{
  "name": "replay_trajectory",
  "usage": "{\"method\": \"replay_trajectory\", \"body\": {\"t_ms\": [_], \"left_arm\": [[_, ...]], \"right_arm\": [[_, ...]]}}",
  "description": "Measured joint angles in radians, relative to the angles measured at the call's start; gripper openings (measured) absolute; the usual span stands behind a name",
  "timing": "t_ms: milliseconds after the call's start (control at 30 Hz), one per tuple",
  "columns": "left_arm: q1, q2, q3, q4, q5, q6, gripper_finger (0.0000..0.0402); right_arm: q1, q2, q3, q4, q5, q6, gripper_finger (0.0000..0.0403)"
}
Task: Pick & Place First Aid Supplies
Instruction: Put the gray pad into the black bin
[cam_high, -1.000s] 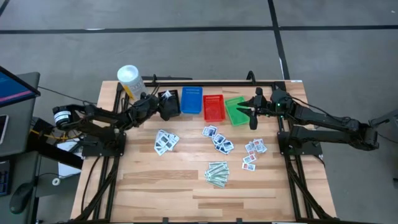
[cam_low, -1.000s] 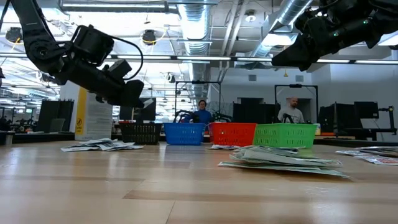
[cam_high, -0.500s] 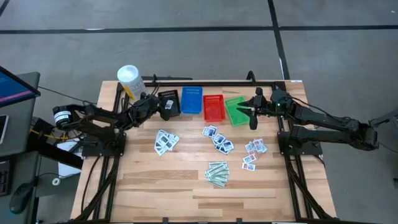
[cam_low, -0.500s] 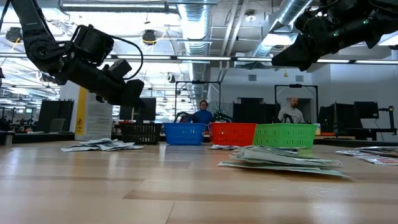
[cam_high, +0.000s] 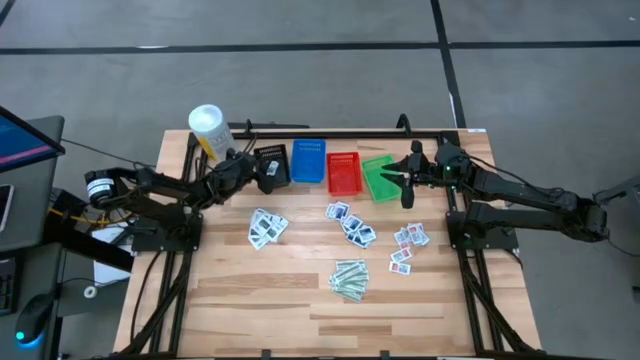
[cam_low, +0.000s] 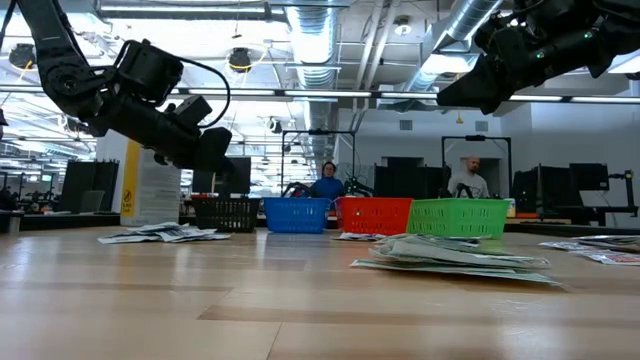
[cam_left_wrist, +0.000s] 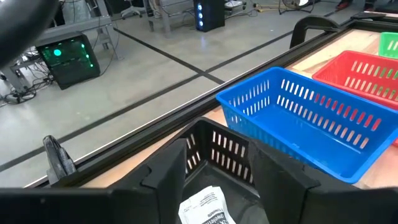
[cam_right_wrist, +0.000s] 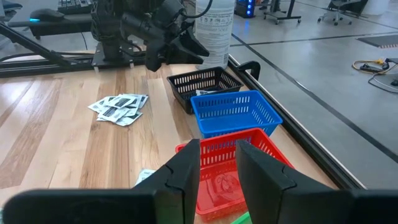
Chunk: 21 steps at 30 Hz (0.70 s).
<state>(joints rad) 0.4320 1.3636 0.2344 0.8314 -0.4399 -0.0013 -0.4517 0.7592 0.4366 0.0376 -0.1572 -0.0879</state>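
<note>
Comparing with a second ago: the left arm's jaws (cam_left_wrist: 217, 177) have spread wide above the black basket (cam_high: 271, 163), and a white packet (cam_left_wrist: 204, 208) now lies loose inside it, so one drop looks finished. Nothing else on the surface (cam_high: 300, 300) has shifted.

- Left jaws: released, empty, hovering over the basket's near wall.
- Right jaws (cam_right_wrist: 217, 168): parted a little, nothing seen between them, holding station over the green basket (cam_high: 379, 176).
- Blue basket (cam_high: 308, 161): between black and red.

Remaining supplies, largest to smallest: the green strips (cam_high: 349, 279) near the front middle; packets (cam_high: 266, 227) on the left; a centre cluster (cam_high: 350, 224); a small right cluster (cam_high: 406, 246).

Dropped packet: lies flat on the basket floor, partly hidden; long axis seems to run toward the far wall, tilted slightly. Print direction unreadable.
</note>
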Motion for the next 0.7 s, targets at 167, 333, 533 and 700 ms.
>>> {"method": "replay_trajectory", "body": {"t_ms": [167, 333, 533, 700], "left_arm": [[-0.051, -0.004, 0.000, 0.000, 0.001, 0.025, 0.0170], [-0.158, -0.005, 0.000, -0.009, 0.003, 0.028, 0.0169], [-0.339, -0.035, 0.000, -0.190, 0.003, 0.074, 0.0168], [-0.487, -0.161, -0.001, -0.389, 0.003, -0.001, 0.0168]], "right_arm": [[0.000, 0.000, 0.000, 0.000, 0.000, 0.000, 0.0098], [0.000, 0.000, 0.000, 0.000, 0.000, 0.000, 0.0098], [0.000, 0.000, 0.000, -0.022, 0.000, 0.000, 0.0098], [0.000, 0.000, 0.000, -0.034, 0.000, 0.001, 0.0098]]}}
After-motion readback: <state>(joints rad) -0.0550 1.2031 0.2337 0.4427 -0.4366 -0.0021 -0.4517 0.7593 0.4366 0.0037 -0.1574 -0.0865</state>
